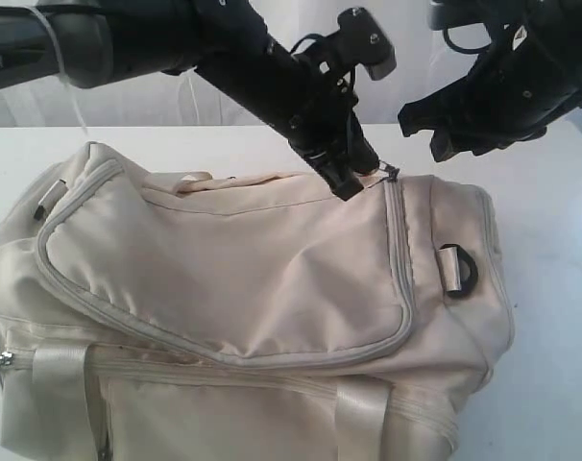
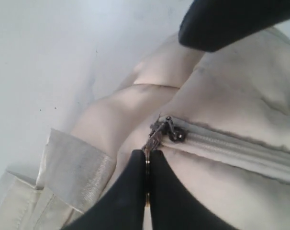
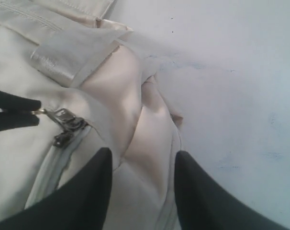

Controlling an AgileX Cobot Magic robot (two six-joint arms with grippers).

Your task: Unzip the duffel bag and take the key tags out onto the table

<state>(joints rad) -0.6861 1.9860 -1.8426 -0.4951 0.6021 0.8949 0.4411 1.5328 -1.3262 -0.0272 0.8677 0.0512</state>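
Cream duffel bag (image 1: 233,288) on white tabletop (image 1: 550,288), zipped. Left end effector (image 2: 147,155) clenched on its zipper pull (image 2: 157,134). Right end effector (image 3: 142,155) released, empty, above bag

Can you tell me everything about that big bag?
The duffel bag is big and cream-beige, made of soft, wrinkly cloth, and it lies on the white table. A grey zipper curves round its top flap and looks closed. It has shiny straps and a black D-ring at one end. The left gripper pinches the metal zipper pull. Nothing inside shows.
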